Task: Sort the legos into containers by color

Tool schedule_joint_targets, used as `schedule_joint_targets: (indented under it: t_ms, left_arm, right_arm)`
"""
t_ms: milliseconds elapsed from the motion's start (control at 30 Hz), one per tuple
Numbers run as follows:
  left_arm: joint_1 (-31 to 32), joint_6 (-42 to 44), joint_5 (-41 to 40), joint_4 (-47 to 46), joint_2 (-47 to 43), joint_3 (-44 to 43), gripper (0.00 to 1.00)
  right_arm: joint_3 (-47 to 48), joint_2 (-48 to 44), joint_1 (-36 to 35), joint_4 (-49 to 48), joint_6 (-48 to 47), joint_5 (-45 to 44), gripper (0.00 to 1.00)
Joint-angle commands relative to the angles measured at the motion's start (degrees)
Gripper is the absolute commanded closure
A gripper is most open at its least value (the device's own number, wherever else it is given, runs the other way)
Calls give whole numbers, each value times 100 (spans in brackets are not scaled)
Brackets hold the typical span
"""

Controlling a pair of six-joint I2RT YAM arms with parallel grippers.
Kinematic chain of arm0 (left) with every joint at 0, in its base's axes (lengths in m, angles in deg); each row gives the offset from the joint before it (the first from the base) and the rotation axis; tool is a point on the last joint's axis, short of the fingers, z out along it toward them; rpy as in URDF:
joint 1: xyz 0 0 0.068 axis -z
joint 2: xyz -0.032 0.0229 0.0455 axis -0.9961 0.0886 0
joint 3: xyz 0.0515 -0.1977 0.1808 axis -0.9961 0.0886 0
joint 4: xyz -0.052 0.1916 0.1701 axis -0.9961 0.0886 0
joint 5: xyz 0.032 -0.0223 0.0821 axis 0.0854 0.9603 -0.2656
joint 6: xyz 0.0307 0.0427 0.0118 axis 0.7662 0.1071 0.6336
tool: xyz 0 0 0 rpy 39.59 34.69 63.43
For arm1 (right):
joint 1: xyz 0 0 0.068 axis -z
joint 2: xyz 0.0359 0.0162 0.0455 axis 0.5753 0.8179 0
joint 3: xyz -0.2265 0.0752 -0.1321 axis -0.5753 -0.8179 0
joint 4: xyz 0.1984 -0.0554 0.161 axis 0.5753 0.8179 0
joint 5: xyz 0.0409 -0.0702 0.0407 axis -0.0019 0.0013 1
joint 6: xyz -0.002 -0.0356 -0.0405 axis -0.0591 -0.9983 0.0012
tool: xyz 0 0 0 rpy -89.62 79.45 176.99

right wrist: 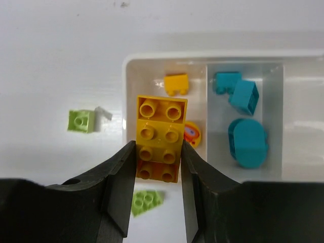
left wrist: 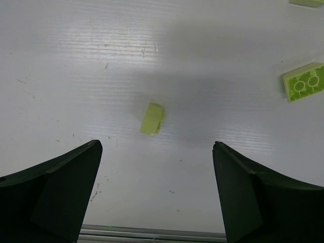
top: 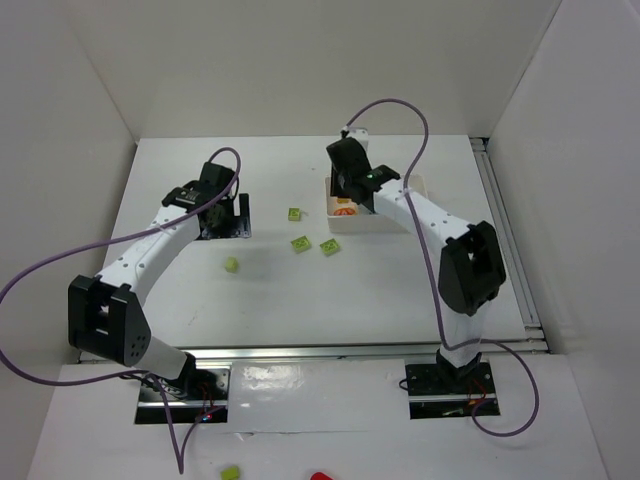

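Observation:
My right gripper (right wrist: 158, 152) is shut on a long orange brick (right wrist: 161, 126), held over the left compartment of the white tray (right wrist: 202, 59). That compartment holds a small orange brick (right wrist: 175, 84) and a round orange piece (right wrist: 193, 134). Cyan bricks (right wrist: 239, 92) lie in the middle compartment. Lime green legos (top: 301, 243) lie on the table left of the tray (top: 385, 222). My left gripper (left wrist: 157, 146) hangs open above a small green lego (left wrist: 152, 119), with nothing between its fingers. In the overhead view the right gripper (top: 348, 186) hides part of the tray.
Another green brick (left wrist: 304, 82) lies right of my left gripper. An aluminium rail (top: 370, 350) runs along the table's near edge. White walls close in the left, back and right sides. A green piece (top: 231, 471) lies in front of the bases.

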Motion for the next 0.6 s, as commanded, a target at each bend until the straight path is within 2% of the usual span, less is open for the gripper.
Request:
schedule_joint_targets:
  t_ms: [0,67,100,133,233,300,500,567]
  left_arm:
    - [25,-100,-98,15,-216,60,0]
    - [25,-100,-98,15,-268,60,0]
    - [25,-100,-98,15,-268,60,0]
    - [25,-100,-98,15,-268,60,0]
    - [25,-161,-98,77,-329,60,0]
    - [25,-161,-98,77,-330,8,0]
    - [-28,-214,-150,77,-269,-115,0]
    - [-28,-214,-151,77,-268,-116,0]
  right_arm:
    - [575,653,140,-134,-382,-6,69]
    - [891,873,211,-204,-444,-6,57]
    - [1032,1083,264,-135,-444,-6,48]
    - [1303,1154,264,57,-444,-6,32]
    - [1228,998,212,59,-444,-59,30]
    - [982,578,151,-19,-444,-59,30]
    - [-713,-531,-526,-2,-15,80,33]
    - [-1572,-936,-832,-168,170,247,27]
